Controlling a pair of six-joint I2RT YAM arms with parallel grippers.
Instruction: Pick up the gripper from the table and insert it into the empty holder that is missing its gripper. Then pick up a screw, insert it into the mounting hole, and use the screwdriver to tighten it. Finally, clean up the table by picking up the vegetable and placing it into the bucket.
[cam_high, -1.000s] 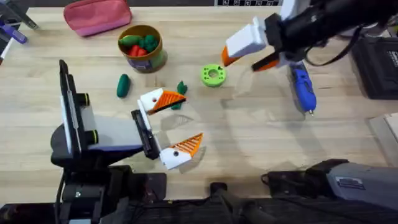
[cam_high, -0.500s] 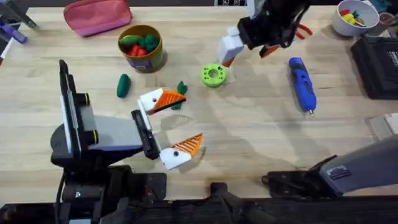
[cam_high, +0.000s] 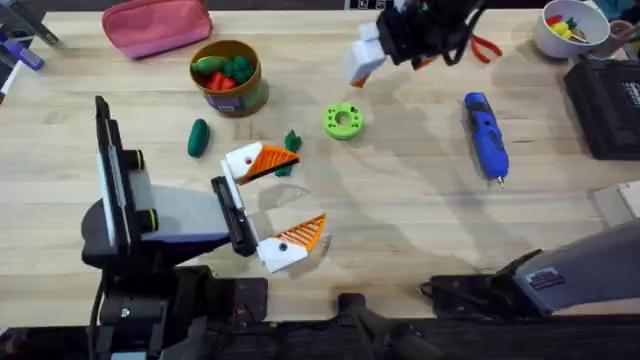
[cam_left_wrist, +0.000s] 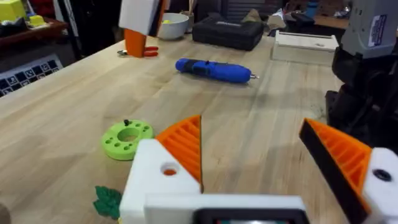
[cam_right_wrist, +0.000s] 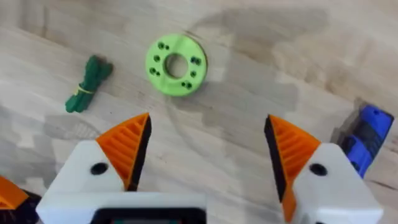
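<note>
Writing is showing on a white label on the grey arm link at the table's near right edge (cam_high: 560, 280), but it cannot be read. Pale wood planks are forming the tabletop (cam_high: 420, 210); a pink pouch (cam_high: 157, 25), a white bowl (cam_high: 570, 28) and a black case (cam_high: 608, 105) are sitting along the far and right edges.

The screwdriver (cam_high: 486, 135), blue and pen-shaped with a thin metal tip, is lying flat on the right half of the table, near the black case. The bucket (cam_high: 228, 75), yellow-rimmed with a green band, is standing at the far left centre holding red and green toy vegetables. A green vegetable (cam_high: 198, 137) is lying just in front of it, and a small leafy green one (cam_high: 290, 142) is lying near an orange fingertip of the left gripper (cam_high: 285, 195). A green disc with holes (cam_high: 343, 121) is resting mid-table.

The left gripper is resting low with its jaws spread wide. The right gripper (cam_right_wrist: 205, 152) is hovering over the far centre, jaws spread and holding nothing.
</note>
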